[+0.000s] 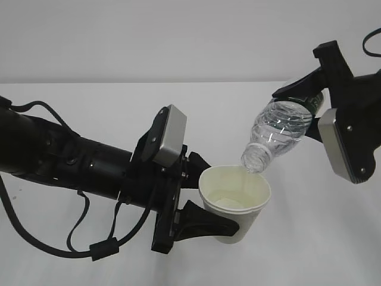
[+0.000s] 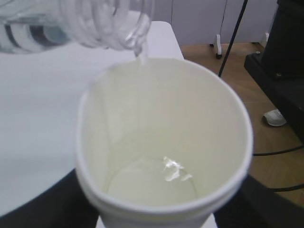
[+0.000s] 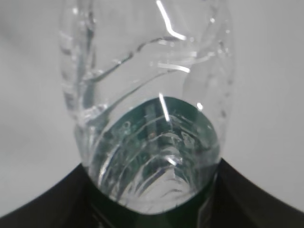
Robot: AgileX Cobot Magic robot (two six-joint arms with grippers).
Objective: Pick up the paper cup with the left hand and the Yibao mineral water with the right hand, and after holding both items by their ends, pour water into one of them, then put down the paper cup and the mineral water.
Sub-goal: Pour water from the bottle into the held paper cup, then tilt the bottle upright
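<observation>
The white paper cup (image 1: 247,221) is held above the table, upright and slightly tilted, with my left gripper (image 1: 221,198) around it, one black finger on each side. The Yibao mineral water (image 1: 280,128) is tipped mouth-down, its open neck just over the cup's far rim. My right gripper (image 1: 309,104) is shut on the bottle's base end by the green label. In the left wrist view the bottle (image 2: 90,23) sends a thin stream (image 2: 141,54) into the cup (image 2: 161,118), which has a shallow pool (image 2: 156,183) at its bottom. In the right wrist view the bottle (image 3: 147,118) fills the frame.
The white table (image 1: 89,107) lies under both arms. The left arm's black cables (image 1: 89,247) hang low over it. Past the table's edge, the left wrist view shows a wooden floor (image 2: 266,142) and a black stand (image 2: 285,61) with cables.
</observation>
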